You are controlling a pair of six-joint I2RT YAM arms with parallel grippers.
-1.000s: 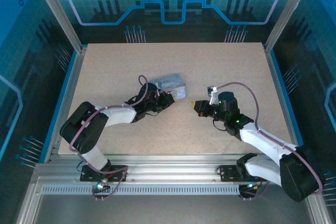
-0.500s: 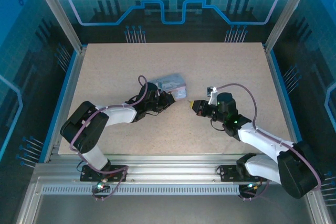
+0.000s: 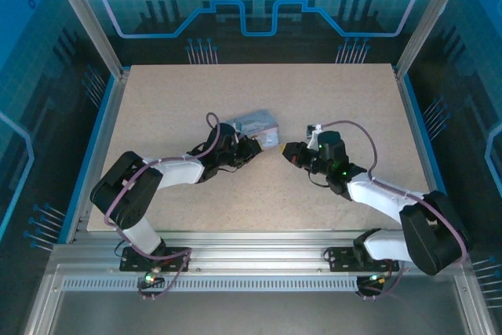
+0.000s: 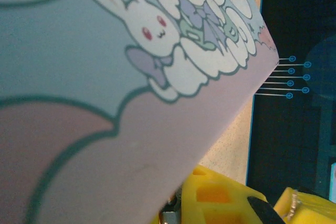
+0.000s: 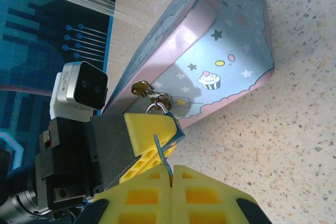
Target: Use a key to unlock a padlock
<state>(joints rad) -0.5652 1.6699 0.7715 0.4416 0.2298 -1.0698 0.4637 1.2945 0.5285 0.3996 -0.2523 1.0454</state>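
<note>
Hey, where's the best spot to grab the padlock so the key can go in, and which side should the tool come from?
Take the padlock by its body under the shackle, coming in sideways along the tin's cupcake-printed wall. It hangs off that wall by the shackle alone, so it would probably swing otherwise, and a side grip leaves its end toward the key open.
</note>
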